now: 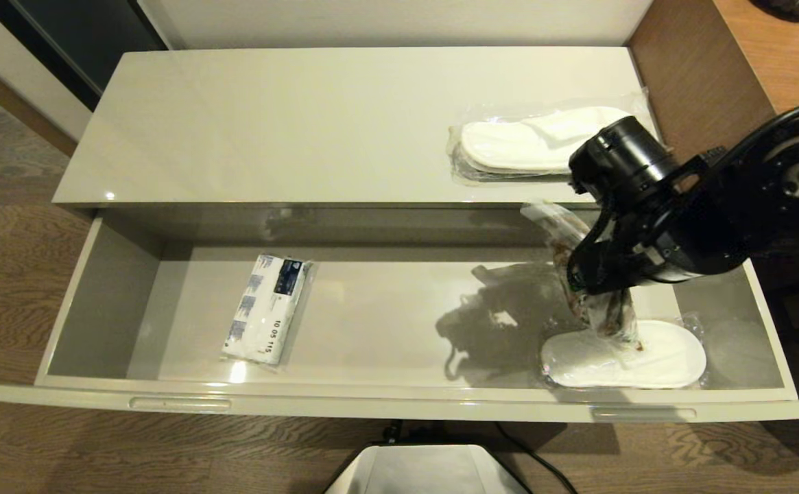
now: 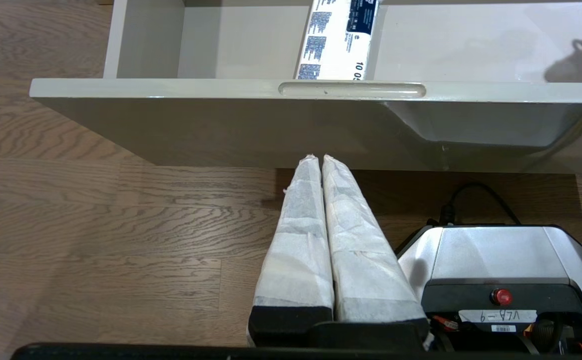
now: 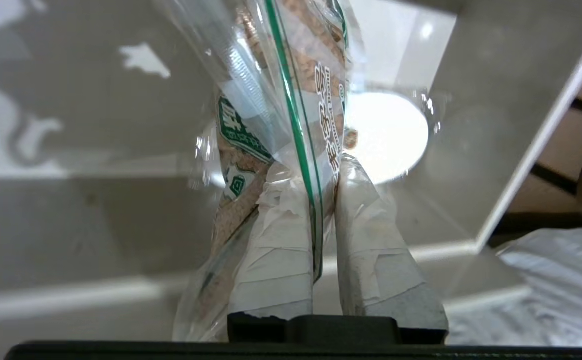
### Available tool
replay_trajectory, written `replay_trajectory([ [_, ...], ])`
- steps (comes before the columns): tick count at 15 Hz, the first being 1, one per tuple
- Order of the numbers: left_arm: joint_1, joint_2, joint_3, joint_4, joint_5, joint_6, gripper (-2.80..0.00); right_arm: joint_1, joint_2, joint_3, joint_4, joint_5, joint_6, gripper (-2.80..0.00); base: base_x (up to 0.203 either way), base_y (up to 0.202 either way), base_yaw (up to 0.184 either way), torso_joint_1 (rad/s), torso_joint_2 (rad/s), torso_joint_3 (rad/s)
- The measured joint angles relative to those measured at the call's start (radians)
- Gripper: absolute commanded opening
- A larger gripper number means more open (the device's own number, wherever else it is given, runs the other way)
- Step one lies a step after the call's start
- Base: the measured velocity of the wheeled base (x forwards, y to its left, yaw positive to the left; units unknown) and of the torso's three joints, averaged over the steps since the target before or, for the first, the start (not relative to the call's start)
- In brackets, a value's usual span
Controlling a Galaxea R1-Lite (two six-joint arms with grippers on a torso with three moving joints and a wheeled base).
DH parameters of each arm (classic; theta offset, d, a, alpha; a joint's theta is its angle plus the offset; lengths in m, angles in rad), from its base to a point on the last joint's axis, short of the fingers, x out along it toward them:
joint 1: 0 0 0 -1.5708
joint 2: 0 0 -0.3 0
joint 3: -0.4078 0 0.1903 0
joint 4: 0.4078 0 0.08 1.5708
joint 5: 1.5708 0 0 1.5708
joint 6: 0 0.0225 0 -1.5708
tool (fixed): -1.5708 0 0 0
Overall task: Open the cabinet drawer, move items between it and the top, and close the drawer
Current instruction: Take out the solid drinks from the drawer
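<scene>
Right gripper point(image 3: 323, 200) has its taped fingers pinched on the crinkly clear packet with brown pattern and green label point(image 1: 601, 302), dangling it over bagged white slippers point(image 1: 624, 358) at the right of the wide glossy cream-grey drawer point(image 1: 399, 405), probably mid-transfer, while the left gripper point(image 2: 320, 165) sits closed below the front.

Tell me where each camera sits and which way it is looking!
Head view: up on the robot's head, looking down at the open cabinet drawer, the top and the right arm over the slippers.
Left wrist view: behind the shut left gripper, higher than the drawer's front edge, facing the drawer's front.
Right wrist view: behind the right gripper, looking down into the drawer; its fingers pinch the crinkly packet.
Shared: head and left wrist both show the tissue pack; head and right wrist both show the packet.
</scene>
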Motion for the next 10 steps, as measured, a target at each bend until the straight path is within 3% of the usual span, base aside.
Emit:
replay_trajectory([
  [3, -0.001, 0.0, 0.0, 0.0, 0.0, 0.0, -2.8, 0.011, -0.074, -0.052, 0.163, 0.011, 0.062, -2.8, 0.0, 0.0, 0.0, 0.0, 0.0, 0.0],
  [10, 0.0, 0.0, 0.0, 0.0, 0.0, 0.0, -2.8, 0.012, -0.177, -0.219, 0.374, 0.008, 0.084, -2.8, 0.0, 0.0, 0.0, 0.0, 0.0, 0.0],
])
